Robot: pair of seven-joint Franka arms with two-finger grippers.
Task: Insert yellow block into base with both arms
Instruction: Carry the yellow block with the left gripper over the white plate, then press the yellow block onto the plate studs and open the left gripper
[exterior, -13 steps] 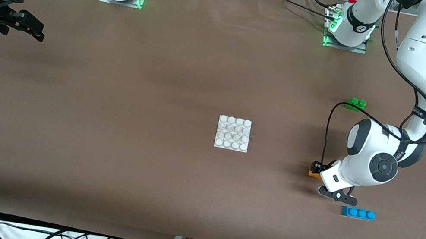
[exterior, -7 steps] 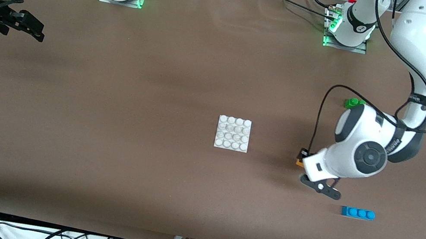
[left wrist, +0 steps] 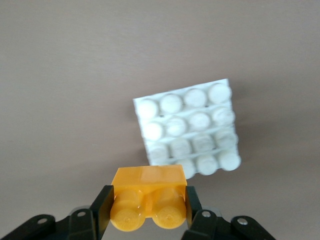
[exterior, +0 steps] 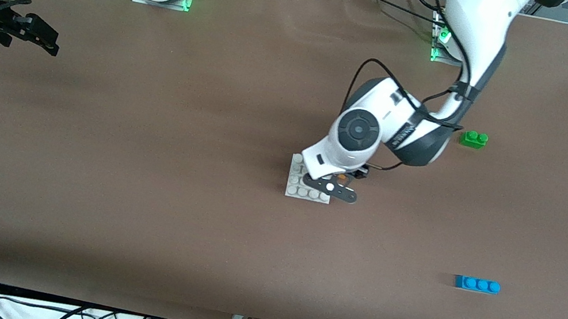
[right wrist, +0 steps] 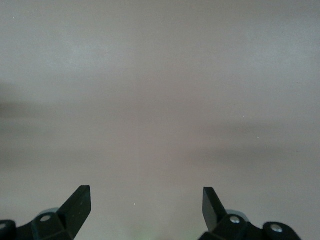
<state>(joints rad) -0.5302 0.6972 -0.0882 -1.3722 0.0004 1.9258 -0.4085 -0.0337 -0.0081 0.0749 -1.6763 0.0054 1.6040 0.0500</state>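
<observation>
Left arm reaches from its base toward table centre, wrist bent downward. Left gripper [left wrist: 148, 212] hangs in the air, fingers [left wrist: 102, 210] clamped. Right arm waits at its own end of the table; right gripper [right wrist: 147, 202] pointing down high above the surface, fingers [right wrist: 80, 200] spread wide, holding nothing.

You've got a brown table [exterior: 134, 215] carrying the white base [exterior: 292, 185], a green brick [exterior: 473, 138] and a blue brick [exterior: 477, 284].
</observation>
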